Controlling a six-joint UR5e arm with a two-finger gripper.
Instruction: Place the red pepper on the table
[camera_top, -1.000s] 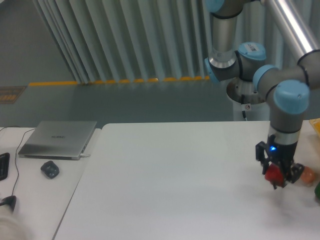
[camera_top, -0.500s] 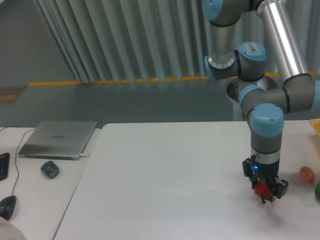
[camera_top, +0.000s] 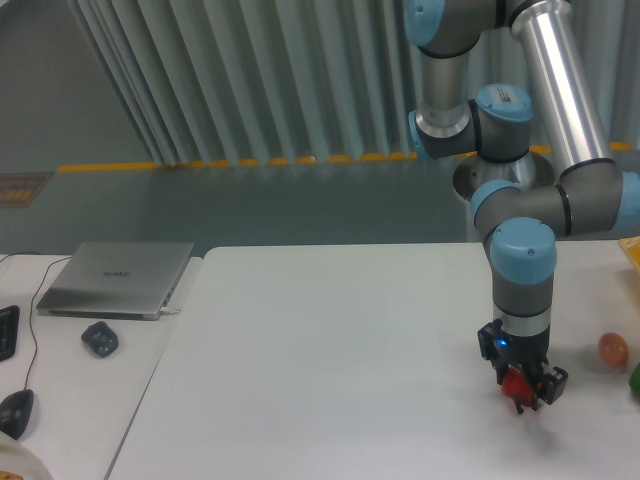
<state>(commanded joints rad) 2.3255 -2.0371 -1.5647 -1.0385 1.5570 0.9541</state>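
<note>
over the table (camera_top: 320, 360), the gripper (camera_top: 522, 392) has carried the red pepper (camera_top: 515, 383) leftward.

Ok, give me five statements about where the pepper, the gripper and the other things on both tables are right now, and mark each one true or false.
1. The gripper holds the red pepper. True.
2. The orange-brown egg-shaped object lies left of the gripper. False: it lies to its right, apart from it.
3. The laptop is open. False: its lid is shut.
4. The laptop sits on the narrower desk, not on the table. True.
5. The pepper hangs over the table's left half. False: it is over the right half.
</note>
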